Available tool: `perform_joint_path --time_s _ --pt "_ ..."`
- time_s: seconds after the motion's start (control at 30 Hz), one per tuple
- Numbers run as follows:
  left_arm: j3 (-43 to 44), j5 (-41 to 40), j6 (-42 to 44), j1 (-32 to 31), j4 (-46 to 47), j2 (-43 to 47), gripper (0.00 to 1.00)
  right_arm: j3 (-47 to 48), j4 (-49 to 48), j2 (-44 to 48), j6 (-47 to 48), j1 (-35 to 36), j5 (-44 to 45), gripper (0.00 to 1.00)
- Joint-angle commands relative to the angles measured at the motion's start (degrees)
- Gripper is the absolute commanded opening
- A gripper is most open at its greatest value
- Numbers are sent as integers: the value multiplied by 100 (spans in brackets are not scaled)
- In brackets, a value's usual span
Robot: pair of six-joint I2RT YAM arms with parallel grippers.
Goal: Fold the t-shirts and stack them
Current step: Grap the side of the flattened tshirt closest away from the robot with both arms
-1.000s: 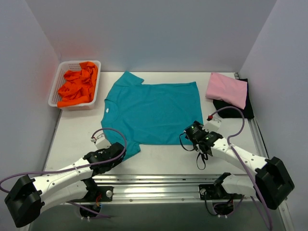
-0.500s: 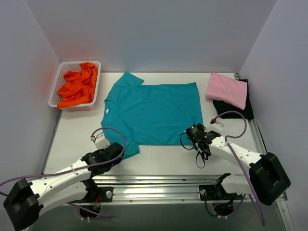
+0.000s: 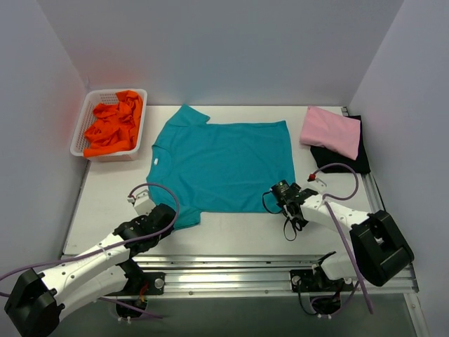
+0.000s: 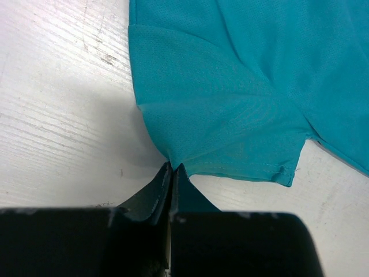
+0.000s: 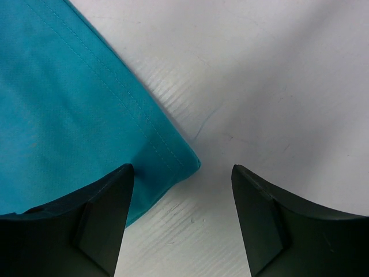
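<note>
Left wrist: left hand (image 4: 171,169) pinching teal t-shirt (image 4: 230,86) sleeve | right wrist: right hand (image 5: 180,171) spread over hem corner

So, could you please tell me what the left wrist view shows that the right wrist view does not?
Only the left wrist view shows the left gripper shut on the edge of the teal t-shirt beside its sleeve, with the cloth puckering toward the pinch. Only the right wrist view shows the right gripper open, its fingers on either side of the shirt's hem corner, not yet gripping it. Both views show the teal cloth lying on the white table.
</note>
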State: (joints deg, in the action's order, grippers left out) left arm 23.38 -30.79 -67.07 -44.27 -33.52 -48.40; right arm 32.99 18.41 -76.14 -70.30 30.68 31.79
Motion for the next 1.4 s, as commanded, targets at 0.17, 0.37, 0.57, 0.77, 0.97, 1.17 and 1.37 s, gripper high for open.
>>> perform_joint_path --time_s 0.17,0.37,0.57,0.77,0.97,1.17,1.37 --pt "106 117 150 164 153 138 2 155 -93 -358 87 -53 2 44" --pt "97 143 185 208 179 147 2 164 -128 -410 105 -53 -24 0" --pt "211 178 212 217 21 243 2 155 30 -227 52 -53 46 0" --pt "798 275 387 217 -734 744 2 269 583 396 -1 -44 222 0" --pt "1309 275 589 235 -1008 789 2 505 690 714 122 -35 354 0" --pt "1687 589 1019 620 -525 157 3 954 514 399 447 -44 424 0" --pt "2301 1118 1468 1385 126 -678 3 1648 452 -58 641 -62 775 0"
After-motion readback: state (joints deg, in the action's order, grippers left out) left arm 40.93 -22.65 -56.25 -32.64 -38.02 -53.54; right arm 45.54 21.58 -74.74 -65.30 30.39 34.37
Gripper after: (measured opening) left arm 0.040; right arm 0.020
